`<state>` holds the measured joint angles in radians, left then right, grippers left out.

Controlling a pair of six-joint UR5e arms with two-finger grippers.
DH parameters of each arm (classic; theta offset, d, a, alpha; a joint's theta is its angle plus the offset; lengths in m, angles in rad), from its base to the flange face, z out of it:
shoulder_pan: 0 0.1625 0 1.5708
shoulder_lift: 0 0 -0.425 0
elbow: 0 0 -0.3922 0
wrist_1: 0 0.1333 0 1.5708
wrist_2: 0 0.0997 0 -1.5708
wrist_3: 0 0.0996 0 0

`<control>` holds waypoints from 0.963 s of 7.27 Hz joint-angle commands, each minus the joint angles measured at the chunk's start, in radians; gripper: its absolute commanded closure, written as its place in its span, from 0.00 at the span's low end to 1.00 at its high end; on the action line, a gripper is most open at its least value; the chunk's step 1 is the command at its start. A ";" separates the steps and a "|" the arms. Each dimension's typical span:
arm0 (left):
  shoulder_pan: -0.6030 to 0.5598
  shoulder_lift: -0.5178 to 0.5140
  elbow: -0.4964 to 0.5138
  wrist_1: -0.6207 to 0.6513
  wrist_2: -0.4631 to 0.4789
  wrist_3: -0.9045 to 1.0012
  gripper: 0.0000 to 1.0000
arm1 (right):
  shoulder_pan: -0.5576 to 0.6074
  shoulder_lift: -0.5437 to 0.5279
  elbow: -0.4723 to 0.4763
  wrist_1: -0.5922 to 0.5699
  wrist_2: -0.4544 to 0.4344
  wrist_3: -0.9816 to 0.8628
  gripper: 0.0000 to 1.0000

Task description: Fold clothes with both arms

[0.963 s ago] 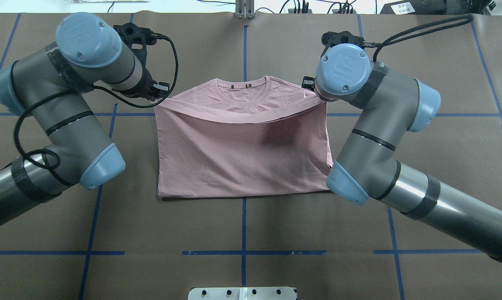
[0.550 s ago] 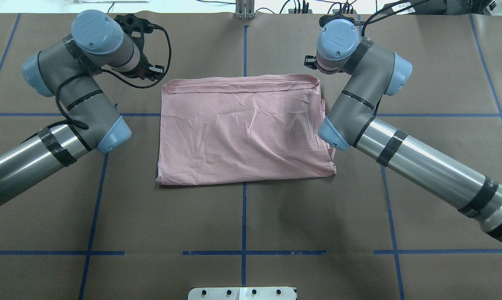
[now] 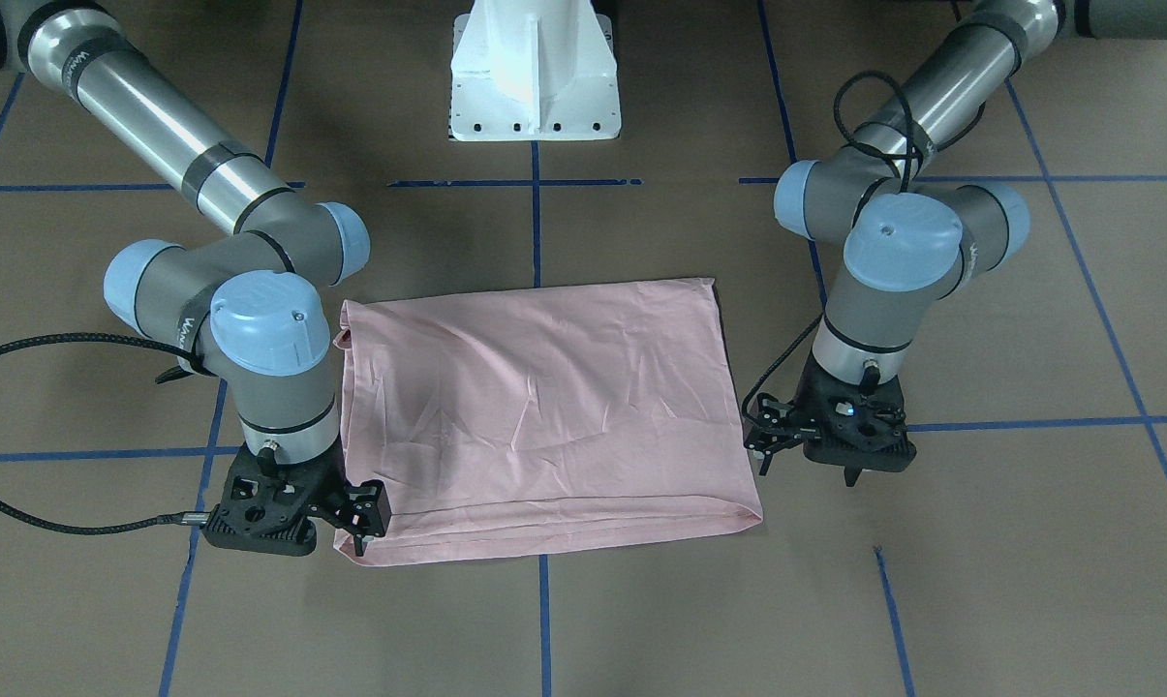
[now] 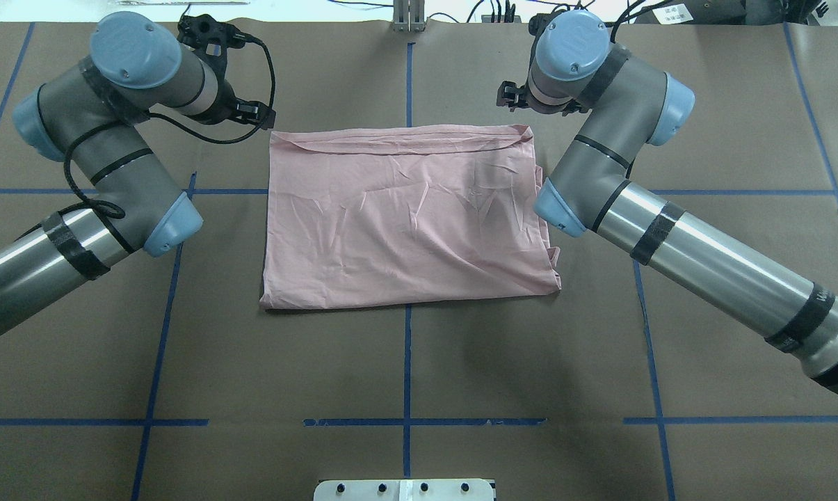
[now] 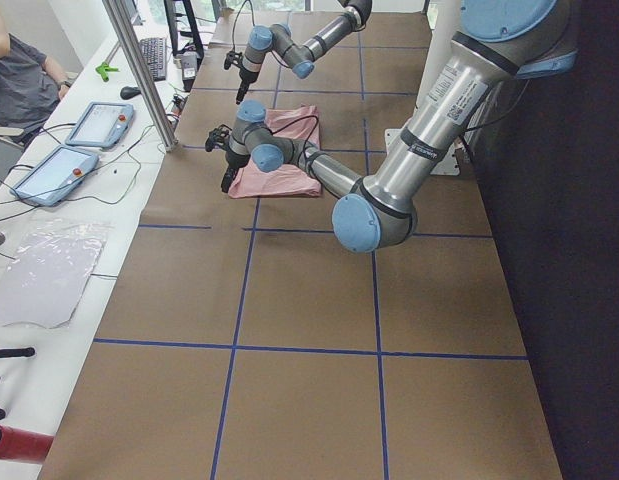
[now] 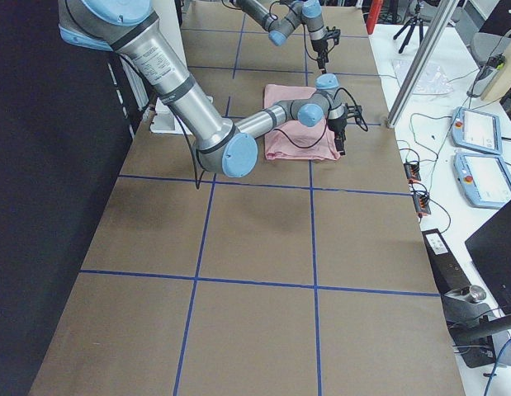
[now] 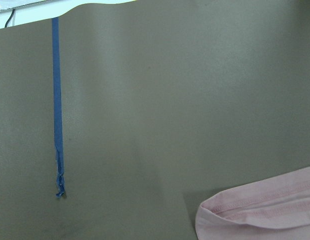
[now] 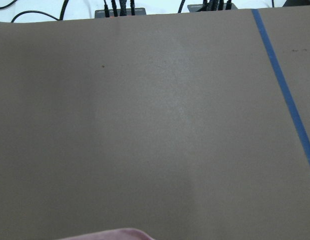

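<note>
You'll find the shirt (image 4: 405,216) lying flat on the table (image 4: 405,376), in the half away from the robot's side and about midway between the table's two ends. It is folded into a rough rectangle with plain pink cloth on top. One folded edge faces the table's far edge, where you can see layered hems.

The left gripper (image 3: 811,463) hangs just off the shirt's far corner on the robot's left, clear of the cloth. Seen from across the table, two dark tips show below its body, spread apart with nothing between them. Its wrist camera catches only that shirt corner and a strip of blue tape (image 7: 57,110).

The right gripper (image 3: 302,523) sits at the other far corner. From across the table it overlaps the shirt's edge, while from overhead it looks slightly beyond it. Its fingers are wide apart.
</note>
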<state>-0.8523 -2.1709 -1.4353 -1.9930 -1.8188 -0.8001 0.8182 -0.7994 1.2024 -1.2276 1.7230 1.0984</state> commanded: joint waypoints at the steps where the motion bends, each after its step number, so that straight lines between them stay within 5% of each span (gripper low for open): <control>1: 0.015 0.087 -0.161 0.007 -0.052 -0.019 0.00 | 0.019 -0.070 0.104 -0.001 0.073 -0.067 0.00; 4: 0.155 0.331 -0.468 0.000 -0.051 -0.202 0.00 | 0.032 -0.188 0.290 -0.016 0.113 -0.075 0.00; 5: 0.226 0.362 -0.496 -0.003 -0.012 -0.299 0.02 | 0.032 -0.189 0.324 -0.061 0.119 -0.074 0.00; 7: 0.390 0.355 -0.453 -0.003 0.107 -0.463 0.24 | 0.032 -0.192 0.344 -0.082 0.119 -0.074 0.00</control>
<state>-0.5574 -1.8183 -1.9068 -1.9944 -1.7721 -1.1666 0.8496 -0.9875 1.5325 -1.2969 1.8412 1.0246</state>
